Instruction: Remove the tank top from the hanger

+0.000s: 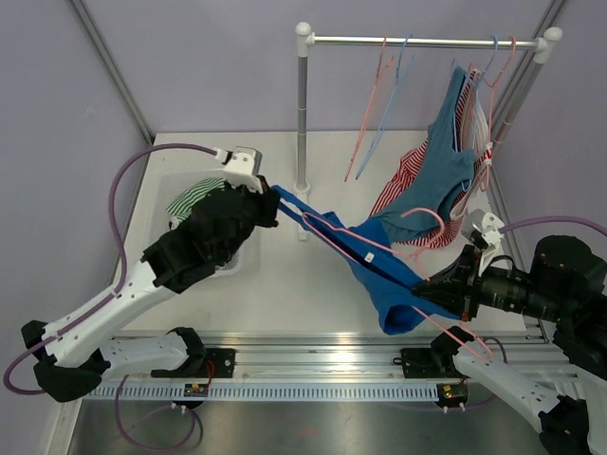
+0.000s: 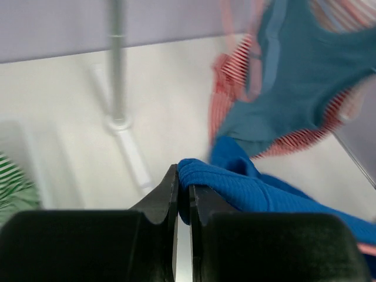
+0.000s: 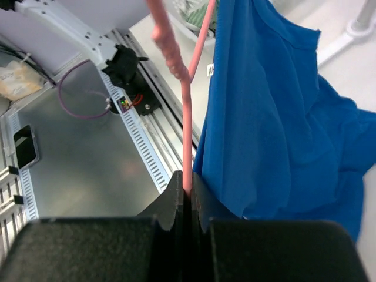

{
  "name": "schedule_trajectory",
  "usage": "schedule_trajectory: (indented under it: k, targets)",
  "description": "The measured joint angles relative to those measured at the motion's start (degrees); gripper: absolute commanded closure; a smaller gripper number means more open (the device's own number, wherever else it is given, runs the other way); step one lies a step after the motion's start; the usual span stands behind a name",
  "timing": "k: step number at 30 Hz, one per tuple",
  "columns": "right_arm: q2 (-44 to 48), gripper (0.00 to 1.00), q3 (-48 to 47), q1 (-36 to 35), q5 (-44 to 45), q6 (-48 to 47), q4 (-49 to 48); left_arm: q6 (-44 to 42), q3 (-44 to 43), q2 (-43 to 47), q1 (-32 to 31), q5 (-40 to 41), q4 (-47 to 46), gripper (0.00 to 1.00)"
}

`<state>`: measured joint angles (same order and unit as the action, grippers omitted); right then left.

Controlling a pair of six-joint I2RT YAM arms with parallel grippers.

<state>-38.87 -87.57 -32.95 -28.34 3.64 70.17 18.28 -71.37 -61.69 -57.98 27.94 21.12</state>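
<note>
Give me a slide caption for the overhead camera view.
Left hand pinches the blue tank top, right hand clamps its pink hanger, fabric stretched between them.

walls (image 1: pixel 199 66): pale lilac | table (image 1: pixel 285 275): white (metal rail (image 1: pixel 313 353) along near edge) | rack (image 1: pixel 422 42): chrome, at back

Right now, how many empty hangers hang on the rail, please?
2: a pink hanger and a blue hanger, side by side left of the hanging clothes; others may be hidden.

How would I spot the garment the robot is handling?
Find the metal rail at the back. Below it, a bright blue tank top stretches over the table on a pink hanger. The teal top and red-striped top hang from the rail.
</note>
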Motion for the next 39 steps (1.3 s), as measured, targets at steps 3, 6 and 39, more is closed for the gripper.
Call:
schedule_trajectory:
  k: [3,6,39]
  targets:
    - [0.7,1.00,-0.1,-0.6,-3.4,-1.5,-1.7,1.5,1.7,4.3,5.8,0.8,3.4,1.00]
    - [0.5,1.00,-0.8,-0.7,-5.4,-2.3,-3.3,2.6,2.2,7.1,6.3,0.0,5.9,1.00]
    - [1.6,1.00,8.9,-1.2,31.3,12.0,-50.6,5.6,26.0,11.7,4.8,-21.1,4.9,0.77]
